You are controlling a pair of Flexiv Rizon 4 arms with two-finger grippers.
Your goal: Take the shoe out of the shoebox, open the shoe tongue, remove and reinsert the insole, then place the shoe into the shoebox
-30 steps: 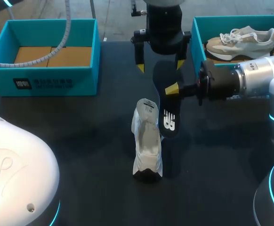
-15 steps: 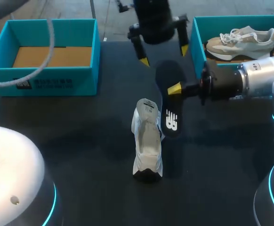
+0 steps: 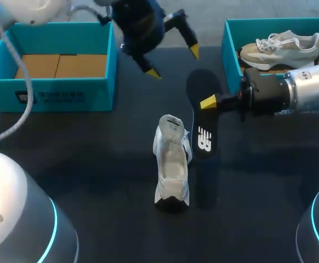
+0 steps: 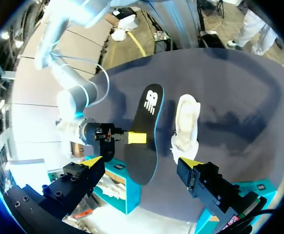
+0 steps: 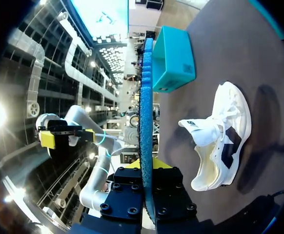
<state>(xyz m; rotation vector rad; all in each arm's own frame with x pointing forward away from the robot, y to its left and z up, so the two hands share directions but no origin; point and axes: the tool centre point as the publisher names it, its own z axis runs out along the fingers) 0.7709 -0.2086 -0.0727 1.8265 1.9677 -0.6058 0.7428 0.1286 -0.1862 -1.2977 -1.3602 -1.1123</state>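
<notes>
The white shoe (image 3: 171, 164) stands on the dark table with its tongue pulled open; it also shows as the shoe (image 4: 186, 122) and the shoe (image 5: 220, 141) in the wrist views. My right gripper (image 3: 209, 102) is shut on the black insole (image 3: 202, 123), holding it in the air just right of the shoe. From the right wrist the insole (image 5: 146, 122) appears edge-on, rising out of the gripper (image 5: 147, 168). My left gripper (image 3: 173, 62) hangs open and empty high above the table's far side, looking down on the insole (image 4: 147, 131).
A teal shoebox (image 3: 55, 90) with cardboard inside stands at the far left. A second teal shoebox (image 3: 232, 55) at the far right holds another pale shoe (image 3: 283, 46). My right arm (image 3: 296, 93) lies in front of that box.
My left arm has swung away from above the insole, up and to the left, its gripper still open. The right gripper has shifted the insole slightly right. The shoe has stayed put.
</notes>
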